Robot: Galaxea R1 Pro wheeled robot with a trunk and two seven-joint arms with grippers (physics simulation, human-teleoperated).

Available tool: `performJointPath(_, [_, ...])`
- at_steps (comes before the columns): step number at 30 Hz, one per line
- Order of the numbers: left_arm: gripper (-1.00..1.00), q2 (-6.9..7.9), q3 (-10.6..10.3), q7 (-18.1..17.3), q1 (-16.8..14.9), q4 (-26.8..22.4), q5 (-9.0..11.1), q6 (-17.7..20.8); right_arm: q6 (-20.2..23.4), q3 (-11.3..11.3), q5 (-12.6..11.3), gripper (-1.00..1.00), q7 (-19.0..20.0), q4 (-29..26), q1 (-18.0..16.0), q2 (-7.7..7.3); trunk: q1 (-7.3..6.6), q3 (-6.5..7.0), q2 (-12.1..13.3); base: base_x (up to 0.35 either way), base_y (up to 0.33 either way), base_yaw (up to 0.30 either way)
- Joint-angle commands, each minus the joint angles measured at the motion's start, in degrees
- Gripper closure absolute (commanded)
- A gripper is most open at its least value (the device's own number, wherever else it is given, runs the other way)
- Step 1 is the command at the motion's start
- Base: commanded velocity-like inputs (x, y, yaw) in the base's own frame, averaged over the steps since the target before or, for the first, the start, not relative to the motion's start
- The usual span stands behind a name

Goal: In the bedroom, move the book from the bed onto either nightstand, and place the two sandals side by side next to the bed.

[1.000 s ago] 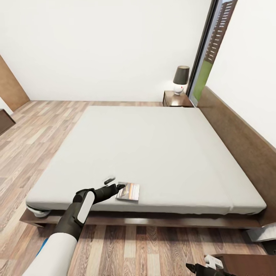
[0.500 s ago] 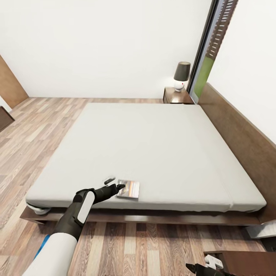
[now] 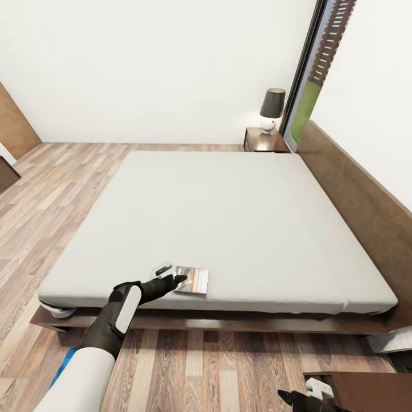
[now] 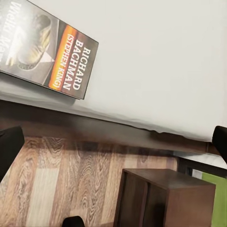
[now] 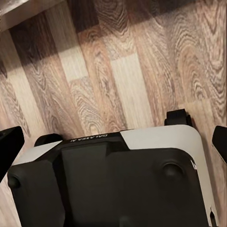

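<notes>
Pale grey bed (image 3: pixel 229 217) on striped wood floor (image 3: pixel 57 194) bears the book (image 3: pixel 192 280).

A thin dark paperback book (image 3: pixel 192 280) with an orange band was seen lying near the front edge of the large pale grey bed (image 3: pixel 229 217), the left gripper (image 3: pixel 171 274) spread open just beside it.

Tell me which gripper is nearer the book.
Left. The left gripper hangs open right beside the book at the bed's near edge; the right gripper is low over the floor.
</notes>
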Motion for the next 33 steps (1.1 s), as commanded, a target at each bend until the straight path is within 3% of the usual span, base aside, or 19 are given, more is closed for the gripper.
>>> performJointPath(1, [-1.00, -0.10, 0.28, -0.29, -0.05, -0.03, -0.12, 0.39, 0.05, 0.43, -0.60, -1.00, 0.12, -0.02, -0.01, -0.05, 0.03, -0.09, -0.10, 0.000, 0.000, 0.000])
performJointPath(19, [-1.00, -0.08, 0.28, -0.29, -0.03, -0.03, -0.12, 0.40, -0.07, 0.43, -0.47, -1.00, 0.42, 0.35, -0.02, 0.02, 0.03, -0.13, -0.10, 0.000, 0.000, 0.000])
performJointPath(33, [-1.00, -0.06, 0.28, -0.28, -0.04, -0.03, -0.12, 0.39, -0.05, 0.43, -0.43, -1.00, 0.35, 0.38, -0.01, 0.04, 0.03, -1.24, -0.10, 0.000, 0.000, 0.000])
